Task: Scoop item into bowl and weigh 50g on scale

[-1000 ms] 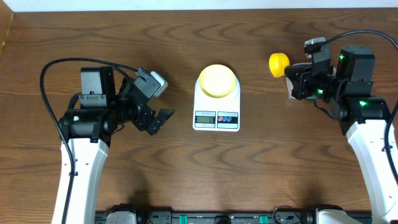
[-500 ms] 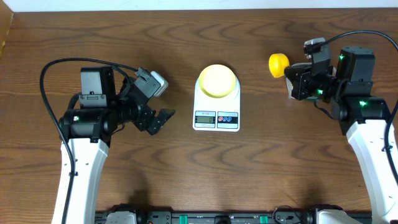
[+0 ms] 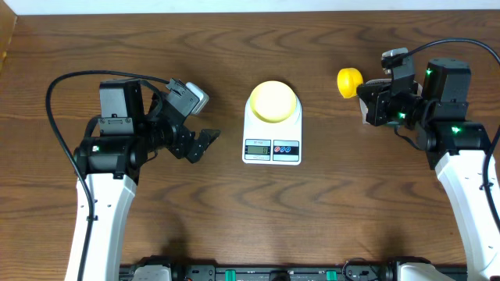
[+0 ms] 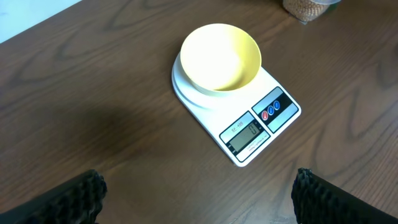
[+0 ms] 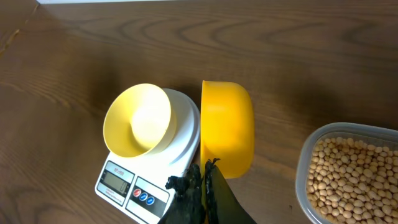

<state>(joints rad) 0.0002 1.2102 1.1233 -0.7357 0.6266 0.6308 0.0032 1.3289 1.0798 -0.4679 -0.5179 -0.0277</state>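
The right gripper (image 5: 202,190) is pinched tight on the handle of a yellow measuring scoop (image 5: 227,127), whose cup points away from the wrist with its mouth tipped on edge; whether it carries anything cannot be told. The soybeans (image 5: 348,177) lie in a clear plastic tub (image 5: 311,146) just to the right of the scoop, close under this arm and well apart from the other. To the scoop's left, between the arms, the empty pale yellow bowl (image 3: 272,100) sits on the white scale (image 3: 272,148), with bare table between scoop and bowl. The left gripper (image 3: 197,129) hangs with fingers spread wide and empty, left of the scale, facing it.
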